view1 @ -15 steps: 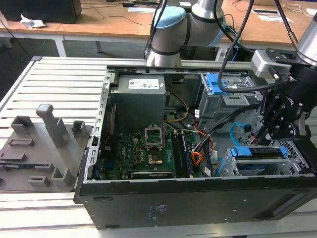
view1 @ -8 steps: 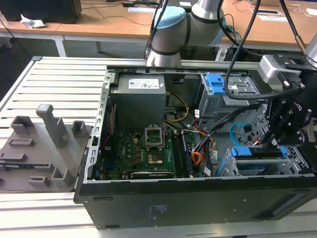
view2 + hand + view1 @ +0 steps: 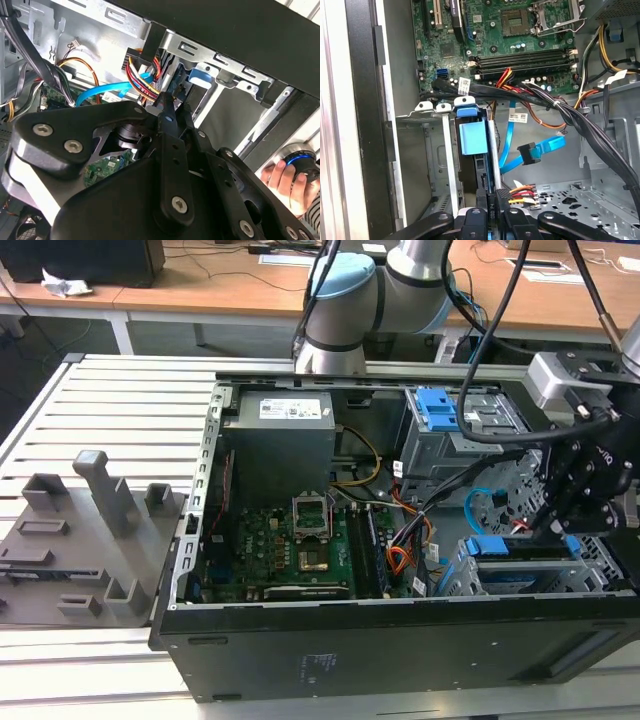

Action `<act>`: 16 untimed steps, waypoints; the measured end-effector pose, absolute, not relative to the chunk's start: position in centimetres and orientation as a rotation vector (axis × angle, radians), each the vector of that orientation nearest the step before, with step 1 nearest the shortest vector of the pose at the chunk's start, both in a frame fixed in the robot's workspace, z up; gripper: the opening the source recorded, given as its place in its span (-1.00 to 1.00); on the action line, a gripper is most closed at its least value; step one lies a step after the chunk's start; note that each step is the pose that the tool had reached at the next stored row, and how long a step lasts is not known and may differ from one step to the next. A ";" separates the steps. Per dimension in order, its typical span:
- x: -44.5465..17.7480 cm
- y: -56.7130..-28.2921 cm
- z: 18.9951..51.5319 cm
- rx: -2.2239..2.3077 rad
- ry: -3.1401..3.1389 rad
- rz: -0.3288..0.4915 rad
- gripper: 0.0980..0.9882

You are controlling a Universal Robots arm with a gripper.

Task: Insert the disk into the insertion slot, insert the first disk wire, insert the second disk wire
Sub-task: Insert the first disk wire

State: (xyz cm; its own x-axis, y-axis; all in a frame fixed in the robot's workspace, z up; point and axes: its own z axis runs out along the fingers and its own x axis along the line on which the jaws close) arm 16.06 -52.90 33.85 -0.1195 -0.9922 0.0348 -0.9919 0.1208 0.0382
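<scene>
Black-plugged first disk wire (image 3: 520, 192) in gripper (image 3: 167, 102)

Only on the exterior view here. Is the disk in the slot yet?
Observer: Yes. In the first wrist view the disk sits inside the insertion slot.
Operator: Power plug?
Observer: The first disk wire has its black plug at the disk's end, right by the gripper. I can't tell if it's fully seated.
Operator: Blue cable?
Observer: The second disk wire is loose, its plug hanging free beside the slot.
</scene>
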 end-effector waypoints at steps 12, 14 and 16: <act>16.1 -53.3 33.5 2.051 -2.314 -0.012 -0.80; 16.2 -53.4 33.5 2.051 -2.314 -0.012 -0.80; 16.2 -53.5 33.5 2.051 -2.314 -0.012 -0.80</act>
